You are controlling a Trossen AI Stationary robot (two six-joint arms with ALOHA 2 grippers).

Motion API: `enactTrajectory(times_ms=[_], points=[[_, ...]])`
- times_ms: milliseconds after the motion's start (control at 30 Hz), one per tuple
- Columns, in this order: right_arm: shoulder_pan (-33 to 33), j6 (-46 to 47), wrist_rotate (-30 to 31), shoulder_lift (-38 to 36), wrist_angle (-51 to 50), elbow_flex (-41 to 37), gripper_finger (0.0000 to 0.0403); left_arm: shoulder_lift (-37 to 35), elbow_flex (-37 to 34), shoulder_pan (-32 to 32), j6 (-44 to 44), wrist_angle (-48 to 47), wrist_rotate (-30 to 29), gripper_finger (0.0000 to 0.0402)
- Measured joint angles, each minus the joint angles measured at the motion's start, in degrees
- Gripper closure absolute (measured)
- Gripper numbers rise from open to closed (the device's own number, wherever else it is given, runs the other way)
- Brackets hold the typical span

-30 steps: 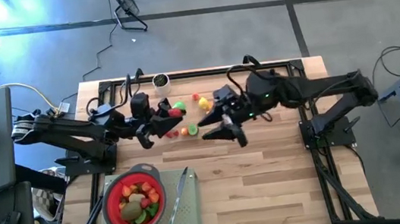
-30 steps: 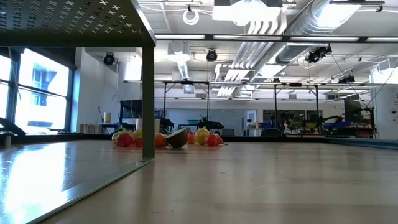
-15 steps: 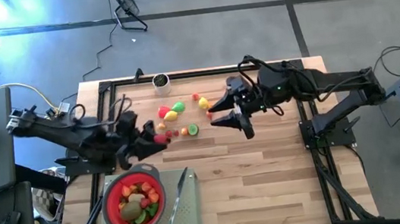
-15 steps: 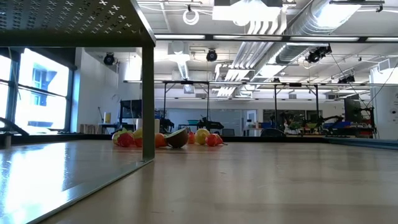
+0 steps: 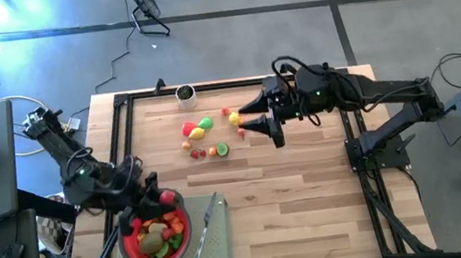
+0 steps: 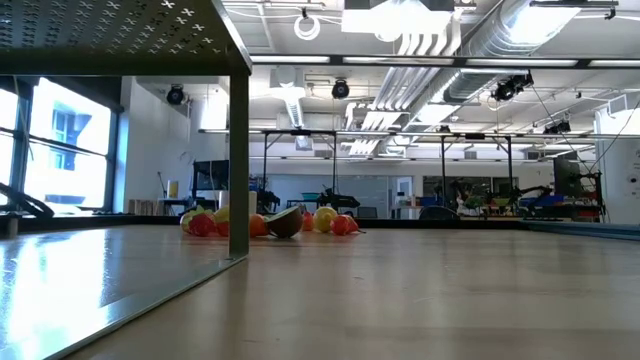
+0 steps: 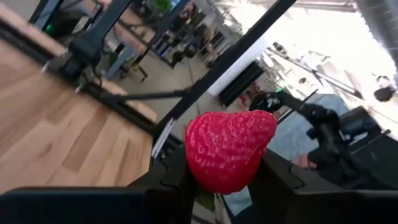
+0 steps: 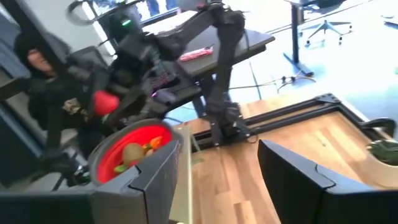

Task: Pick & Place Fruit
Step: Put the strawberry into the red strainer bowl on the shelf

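1. The left gripper hung over the rim of the red strainer near the table's front left corner, with its fingers clamped on a red strawberry.
2. In the left wrist view the strawberry sat pinched between the two dark fingers, its leafy end pointing down between them.
3. From above, the same strawberry showed as a red spot just above the strainer's upper right edge.
4. The strainer already held several fruits, red, orange, green and brown, piled together inside.
5. It rested on a grey board, with a slim knife lying beside it on that board.
6. The right gripper hovered over the far middle of the table, its fingers spread apart and holding nothing.
7. The right wrist view showed those two fingers wide apart, with the strainer and the left arm's strawberry visible well beyond them.
8. A loose cluster of fruits remained on the table, near the right gripper: a yellow and a green piece side by side, small red ones near a green one, and a yellow one closest to the gripper.
9. The low view showed that cluster lying on the tabletop in the distance.
10. A small round cup stood at the far edge of the table, apart from the fruits.
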Motion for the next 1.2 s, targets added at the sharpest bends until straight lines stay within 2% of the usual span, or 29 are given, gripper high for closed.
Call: enactTrajectory(times_ms=[267, 400, 500, 600, 733, 833, 967, 1200], points=[[-5.0, 0.8, 0.0, 0.0, 0.0, 0.0, 0.0192, 1.0, 0.0, -7.9, -1.7, -1.1, -6.1, 0.0287], [-7.0, 2.2, 0.0, 0.0, 0.1, 0.0, 0.0192, 1.8, 4.9, -9.9, -1.8, -9.1, -7.9, 0.0293], [-8.0, 2.2, 0.0, 0.0, 0.1, 0.0, 0.0192, 4.4, 13.1, -10.7, -2.0, -20.2, -8.1, 0.0307], [-8.6, 2.2, 0.0, 0.2, 0.1, 0.0, 0.0192, 8.7, 22.8, -10.6, -4.0, -36.0, -7.2, 0.0313], [-9.0, 2.2, -0.7, 0.2, 0.1, 0.0, 0.0192, 14.9, 33.3, -10.5, -12.3, -58.9, -5.3, 0.0313], [-9.0, 1.9, -0.7, 0.2, 0.1, 0.0, 0.0192, 19.0, 36.5, -10.5, -19.1, -70.1, -1.2, 0.0305], [-8.9, 1.6, -0.7, 0.2, 0.0, 0.0, 0.0192, 22.6, 36.3, -10.5, -25.0, -74.5, 4.8, 0.0297], [-9.0, 0.0, -0.5, 0.2, 0.1, 0.0, 0.0192, 24.8, 36.2, -10.5, -27.2, -74.5, 6.8, 0.0295]])
